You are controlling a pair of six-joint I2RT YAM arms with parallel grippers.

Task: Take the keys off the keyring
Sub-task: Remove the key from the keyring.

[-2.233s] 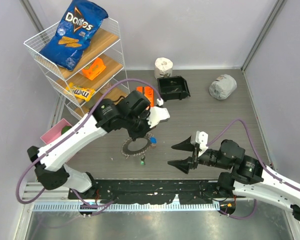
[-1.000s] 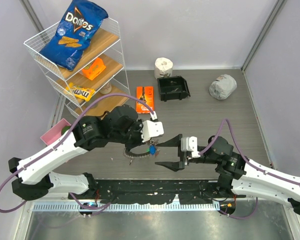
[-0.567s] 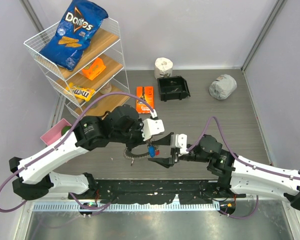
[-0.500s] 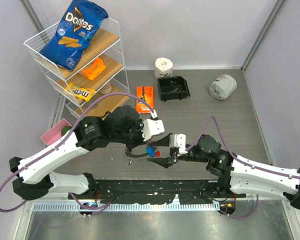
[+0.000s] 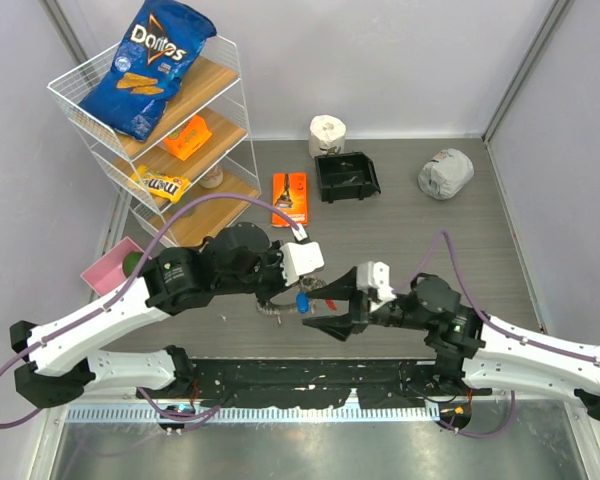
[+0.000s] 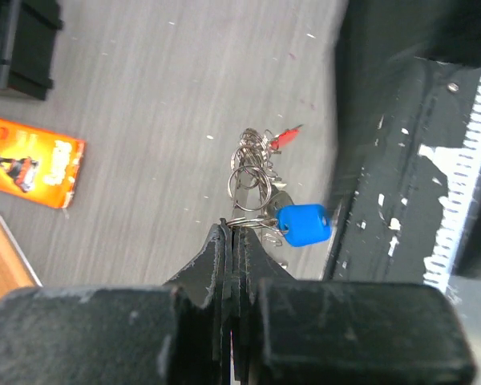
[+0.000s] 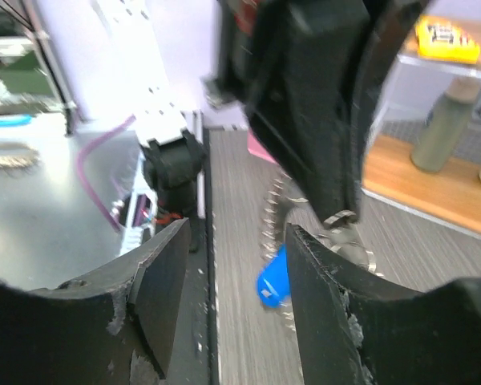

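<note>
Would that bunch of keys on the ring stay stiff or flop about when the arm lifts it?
Probably floppy: the keyring is a cluster of loose linked loops pinched at one spot by the left tool, so it likely sags and swings. The blue-headed key hangs off one loop and would probably twist.

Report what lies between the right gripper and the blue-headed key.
Nothing: the right wrist view shows the blue-headed key unobstructed in the gap between the spread fingers of the right gripper.

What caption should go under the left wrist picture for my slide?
Left end effector pinches the keyring, a blue-headed key dangling over the grey table.
</note>
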